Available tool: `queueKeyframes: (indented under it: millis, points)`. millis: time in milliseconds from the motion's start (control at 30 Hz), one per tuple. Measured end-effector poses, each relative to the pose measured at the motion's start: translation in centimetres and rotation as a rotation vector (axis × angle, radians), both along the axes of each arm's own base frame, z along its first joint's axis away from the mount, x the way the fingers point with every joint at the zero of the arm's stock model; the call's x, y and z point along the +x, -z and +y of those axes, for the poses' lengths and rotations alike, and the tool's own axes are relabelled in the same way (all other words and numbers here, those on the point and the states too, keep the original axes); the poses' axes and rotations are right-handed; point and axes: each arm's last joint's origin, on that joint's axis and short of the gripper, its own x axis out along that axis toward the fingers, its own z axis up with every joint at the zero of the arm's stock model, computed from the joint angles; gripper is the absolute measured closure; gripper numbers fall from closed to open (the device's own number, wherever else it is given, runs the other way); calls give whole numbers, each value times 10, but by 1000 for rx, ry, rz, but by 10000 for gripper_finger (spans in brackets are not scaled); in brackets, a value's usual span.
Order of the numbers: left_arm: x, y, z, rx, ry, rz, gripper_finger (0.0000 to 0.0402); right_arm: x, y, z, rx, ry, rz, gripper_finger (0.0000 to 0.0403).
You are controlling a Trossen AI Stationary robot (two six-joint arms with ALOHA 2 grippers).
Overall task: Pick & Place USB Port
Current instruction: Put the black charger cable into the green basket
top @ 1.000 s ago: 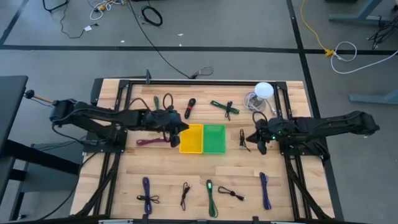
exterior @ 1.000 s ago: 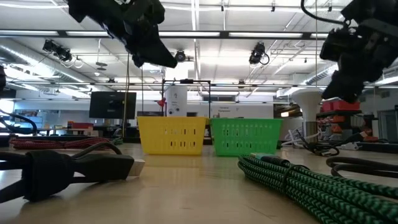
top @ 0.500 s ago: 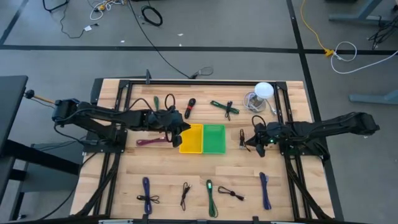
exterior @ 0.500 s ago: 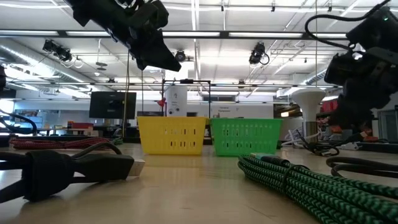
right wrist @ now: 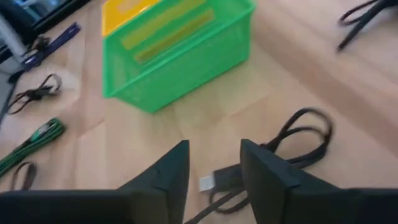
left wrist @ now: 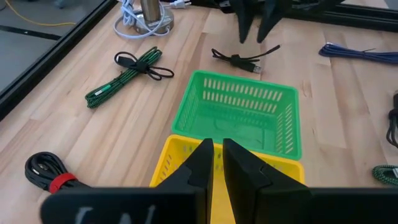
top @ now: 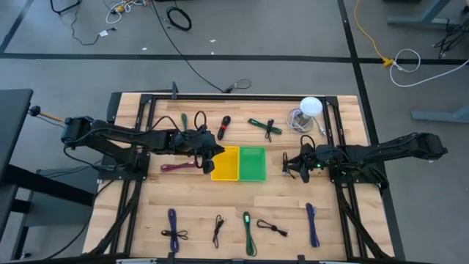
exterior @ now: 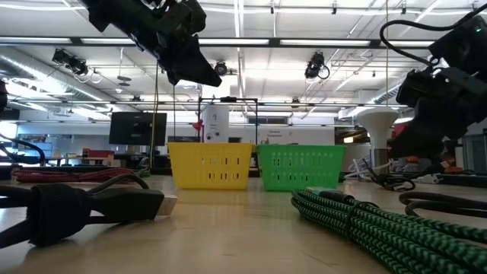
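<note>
Wooden tabletop from above: the right gripper (top: 296, 166) hangs over a black USB cable (top: 286, 166) just right of the green basket (top: 252, 163), nearer it than the left gripper (top: 207, 156) above the yellow basket (top: 225, 163). At table height, only the left hangs above the baskets. Left wrist: fingers nearly closed, empty. Right wrist: jaws spread, holding nothing, the cable's plug lying between and crosswise.

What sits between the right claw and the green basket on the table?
Only bare wood. In the right wrist view the open right claw hovers over a black cable, and the table up to the green basket holds nothing.
</note>
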Motion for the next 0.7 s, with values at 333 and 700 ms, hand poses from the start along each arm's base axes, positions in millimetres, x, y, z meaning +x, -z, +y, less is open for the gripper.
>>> queueKeyframes:
  millis: [333, 700]
  points:
    - [0, 0, 0, 22, 12, 5, 362, 1, 9, -8, -20, 108, 81, 266]
    - [0, 0, 0, 29, 16, 6, 362, 11, 16, -9, 11, 113, 98, 282]
